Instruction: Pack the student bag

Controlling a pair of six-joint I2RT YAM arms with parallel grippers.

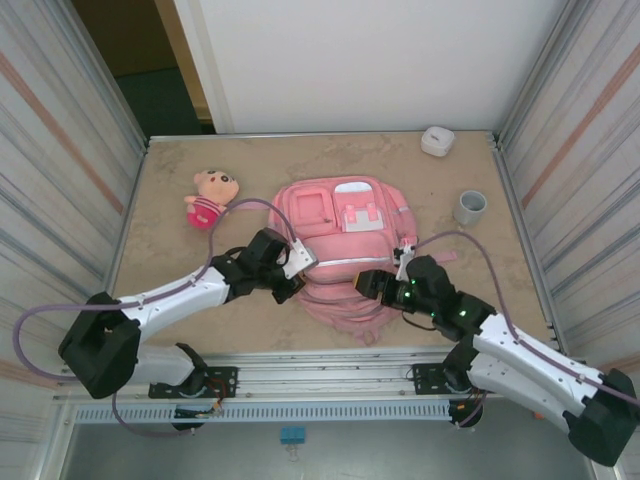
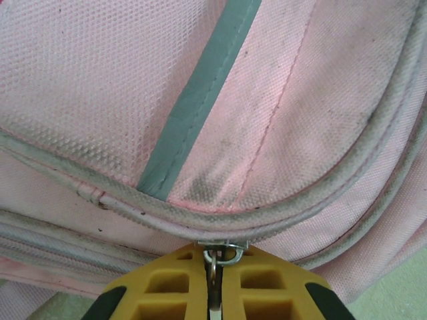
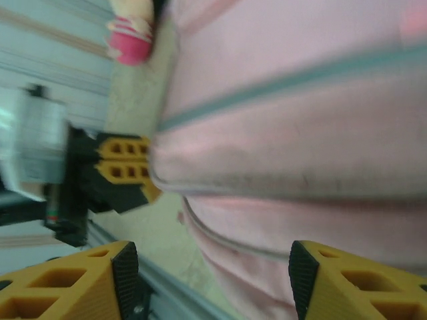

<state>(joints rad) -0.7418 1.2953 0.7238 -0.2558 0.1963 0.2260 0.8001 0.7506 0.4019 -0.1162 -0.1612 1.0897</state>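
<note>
Left pincer [image 2: 213,277] clenched on metal zipper pull [image 2: 223,253], at piped seam on near left edge of student bag [image 1: 340,225]

Right pincer [image 3: 213,273] released, jaws wide apart, at bag's near right side; pink fabric just ahead of yellow fingers [image 3: 347,283], contact unclear

Bag lies flat at middle of table [image 1: 165,230], front pockets up

Plush doll [image 1: 208,197] left of bag, apart; grey cup [image 1: 470,207] to right; white box [image 1: 437,140] at far right corner
</note>
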